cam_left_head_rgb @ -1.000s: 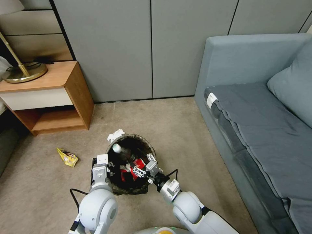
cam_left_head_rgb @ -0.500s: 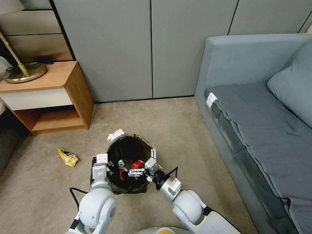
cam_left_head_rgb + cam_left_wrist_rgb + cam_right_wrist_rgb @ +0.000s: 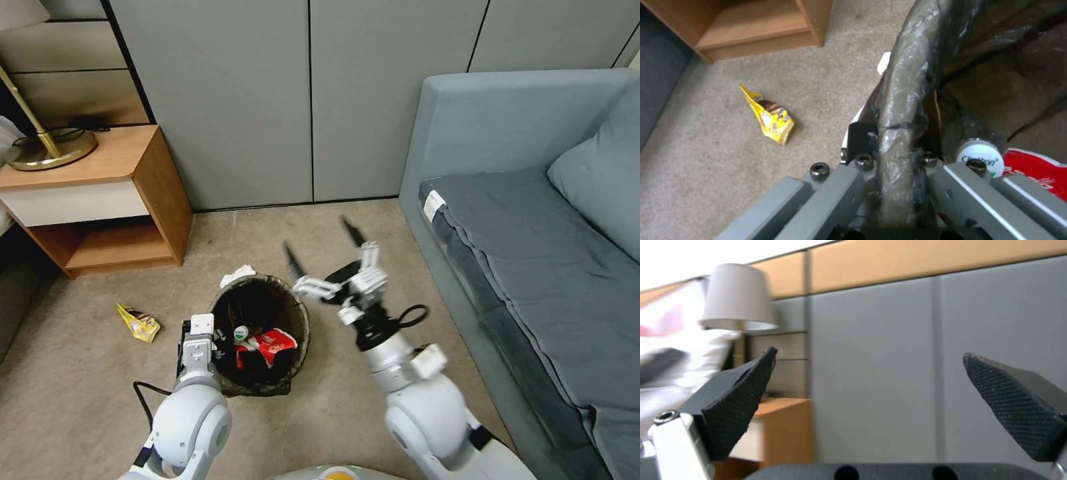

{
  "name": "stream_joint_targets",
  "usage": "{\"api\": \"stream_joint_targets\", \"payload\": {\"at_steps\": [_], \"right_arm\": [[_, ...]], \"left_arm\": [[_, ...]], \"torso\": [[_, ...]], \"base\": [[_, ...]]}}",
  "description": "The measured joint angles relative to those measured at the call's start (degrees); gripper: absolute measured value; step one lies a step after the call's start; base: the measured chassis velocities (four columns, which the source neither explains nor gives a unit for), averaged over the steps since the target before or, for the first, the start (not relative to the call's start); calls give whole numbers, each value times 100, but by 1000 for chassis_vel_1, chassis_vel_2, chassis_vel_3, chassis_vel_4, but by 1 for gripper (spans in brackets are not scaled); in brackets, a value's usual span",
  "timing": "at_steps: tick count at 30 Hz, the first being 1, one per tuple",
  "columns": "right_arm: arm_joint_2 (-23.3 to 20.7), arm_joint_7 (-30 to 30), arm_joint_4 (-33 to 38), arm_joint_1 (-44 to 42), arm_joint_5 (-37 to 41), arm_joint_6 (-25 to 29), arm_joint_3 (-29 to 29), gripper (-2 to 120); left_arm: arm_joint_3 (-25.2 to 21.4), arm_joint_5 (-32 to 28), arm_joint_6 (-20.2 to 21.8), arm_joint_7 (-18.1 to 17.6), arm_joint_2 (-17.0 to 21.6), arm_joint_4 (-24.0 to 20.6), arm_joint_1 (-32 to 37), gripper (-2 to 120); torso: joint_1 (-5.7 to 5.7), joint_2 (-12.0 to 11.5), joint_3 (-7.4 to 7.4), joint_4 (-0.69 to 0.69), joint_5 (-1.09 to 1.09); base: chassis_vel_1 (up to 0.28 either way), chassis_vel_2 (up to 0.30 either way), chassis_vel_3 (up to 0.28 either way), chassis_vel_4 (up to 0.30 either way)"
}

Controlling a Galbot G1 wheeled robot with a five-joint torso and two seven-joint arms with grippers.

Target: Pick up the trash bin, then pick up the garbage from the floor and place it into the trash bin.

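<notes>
Two end effectors: left [image 3: 197, 331] clamps trash bin [image 3: 293, 300] rim; right [image 3: 321, 257] wide, empty.

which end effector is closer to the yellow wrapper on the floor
Left. The left end effector grips the trash bin rim beside the yellow wrapper; the right end effector hangs open beyond the bin.

My left gripper [image 3: 199, 338] clamps the trash bin [image 3: 297, 313] rim on its left; my right gripper [image 3: 325, 257] hangs spread to its right (yellow wrapper [image 3: 139, 323] further left).
</notes>
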Motion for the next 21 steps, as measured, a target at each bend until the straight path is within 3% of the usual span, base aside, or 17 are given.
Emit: {"api": "stream_joint_targets", "payload": {"at_steps": [8,13,21], "right_arm": [[189,216,18,-493,-261,93,603,100],[507,471,-499,-1155,-595,443,1082,100],[736,891,-943,-1292,-1215,395,996,100]], "left_arm": [[-55,-39,-27,6,140,-19,5,0],[-76,-126,-75,12,215,-63,-20,0],[-119,-261,-131,14,308,-98,-48,0]], "torso": [[0,0,0,-1,0],[0,0,0,-1,0],[0,0,0,0,0]], "base": [[0,0,0,0],[0,0,0,0],[0,0,0,0]]}}
